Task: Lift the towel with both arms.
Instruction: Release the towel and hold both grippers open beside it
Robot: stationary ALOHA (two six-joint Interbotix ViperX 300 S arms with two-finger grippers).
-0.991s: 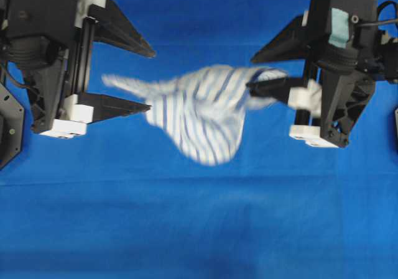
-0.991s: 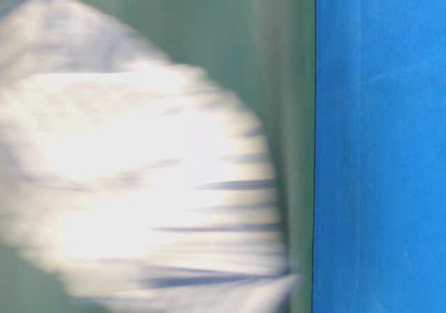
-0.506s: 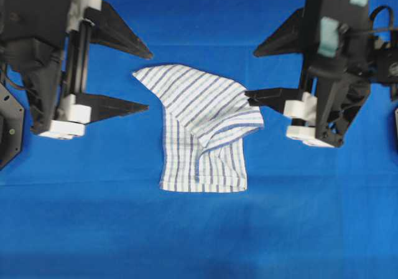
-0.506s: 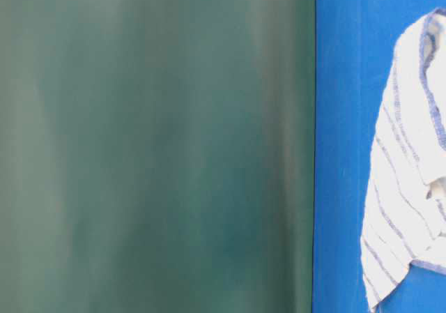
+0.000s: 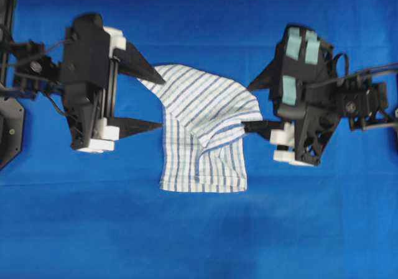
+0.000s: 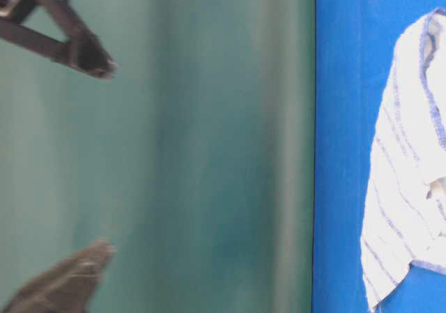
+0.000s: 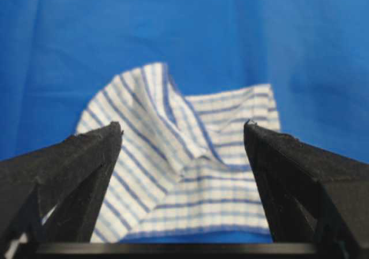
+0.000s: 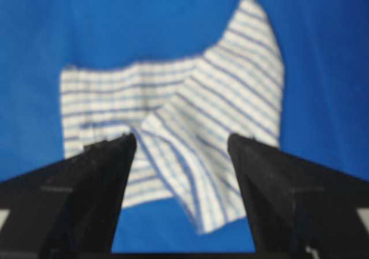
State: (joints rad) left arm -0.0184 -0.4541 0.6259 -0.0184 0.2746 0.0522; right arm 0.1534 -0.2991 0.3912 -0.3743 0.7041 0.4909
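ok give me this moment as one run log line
towel: crumpled, lying on blue tablecloth | left pincer: open, high above towel | right pincer: open, high above towel | lift: not yet done
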